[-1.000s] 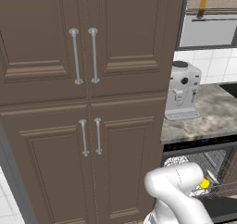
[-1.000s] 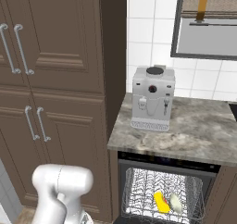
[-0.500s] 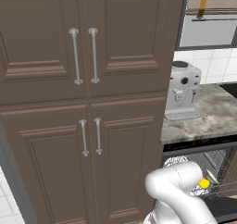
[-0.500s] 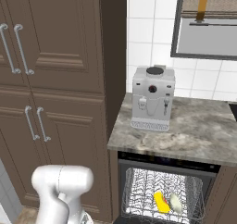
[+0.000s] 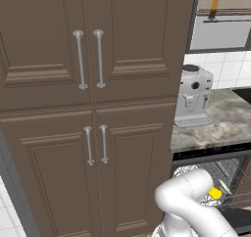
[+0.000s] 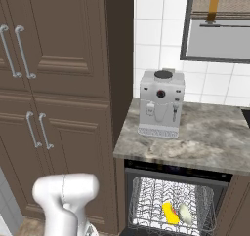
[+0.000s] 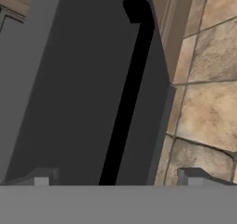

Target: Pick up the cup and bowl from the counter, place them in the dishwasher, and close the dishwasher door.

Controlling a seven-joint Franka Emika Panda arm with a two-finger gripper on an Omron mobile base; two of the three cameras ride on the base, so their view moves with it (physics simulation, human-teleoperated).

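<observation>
The yellow cup (image 6: 170,213) lies in the dishwasher's (image 6: 146,179) wire rack, with the pale bowl (image 6: 185,213) right beside it; the cup (image 5: 214,193) also peeks out past my white arm in the left base view. The counter (image 6: 205,142) above the dishwasher carries neither of them. In the hand view my gripper (image 7: 118,177) is open, its fingertips (image 7: 41,177) spread wide and holding nothing. It faces the dishwasher door (image 7: 69,102), a flat dark panel. The door's black bar handle (image 7: 129,89) runs up from between the tips.
A silver-grey coffee machine (image 6: 161,103) stands on the counter by the wall. Tall brown cabinets (image 5: 88,108) with bar handles rise to the left of the dishwasher. Beige floor tiles (image 7: 208,102) border the door's edge in the hand view.
</observation>
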